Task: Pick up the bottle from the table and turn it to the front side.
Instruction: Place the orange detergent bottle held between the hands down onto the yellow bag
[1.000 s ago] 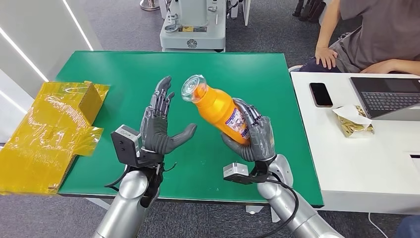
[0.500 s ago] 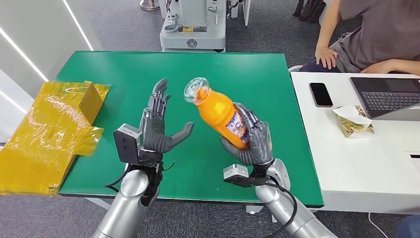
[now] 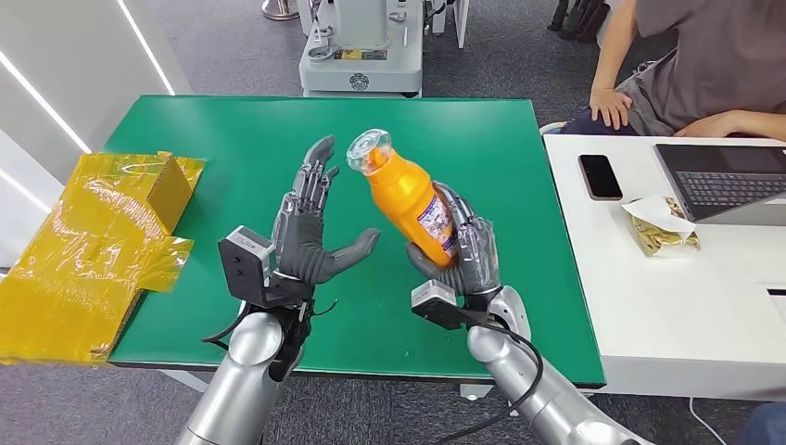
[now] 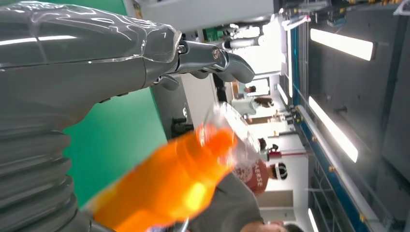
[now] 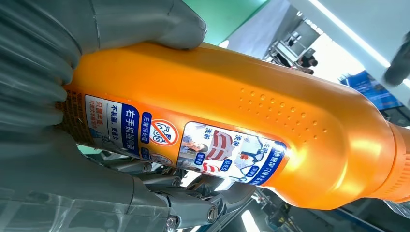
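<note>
the landmark here is the orange bottle (image 3: 408, 195), held up off the green surface (image 3: 232, 139). well to the left of the bottle a cardboard box wrapped in yellow tape (image 3: 93, 250) lies at the surface's edge. just left of the bottle the left hand (image 3: 310, 236) is raised, palm turned toward it, fingers (image 3: 310, 181) spread and gripping nothing; a gap shows between that palm and the bottle. the bottle itself tilts, its clear cap (image 3: 368, 151) up and leaning toward the left hand. the right hand (image 3: 463, 255) is wrapped around the bottle's lower body, fingers closed on it; the right wrist view shows a printed label (image 5: 183, 142) lying against those fingers. to the right of the bottle stands a white table (image 3: 667, 306) with a phone (image 3: 601, 176) and a laptop (image 3: 723, 181), a person sitting behind it.

the pick-up looks done. the turning seems under way or near a handover to the left hand; whether the front side now faces out i cannot tell.
</note>
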